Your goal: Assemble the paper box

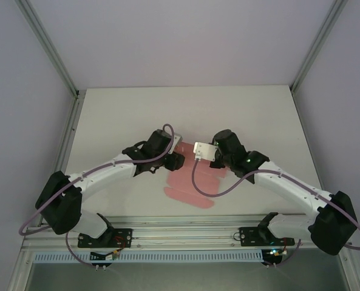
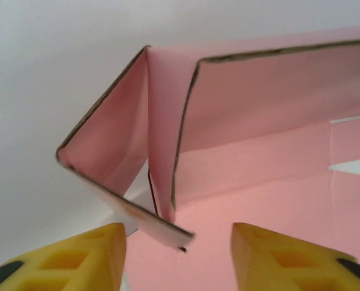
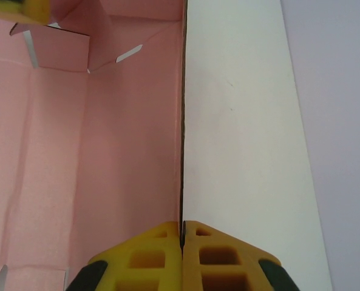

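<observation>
The pink paper box point(image 1: 192, 188) lies partly folded at the table's middle, its near flaps flat on the surface. In the left wrist view a corner of the paper box point(image 2: 161, 133) stands up, a side wall and an end flap folded inward. My left gripper point(image 2: 178, 248) is open, its yellow fingers on either side of the flap's lower edge without touching it. In the right wrist view my right gripper point(image 3: 183, 233) is shut on the thin upright wall of the paper box point(image 3: 131, 121), seen edge-on.
The white table point(image 1: 119, 115) stretches behind and beside the box. Aluminium frame posts point(image 1: 52, 51) rise at the back corners. Purple cables point(image 1: 213, 193) loop from both arms near the box.
</observation>
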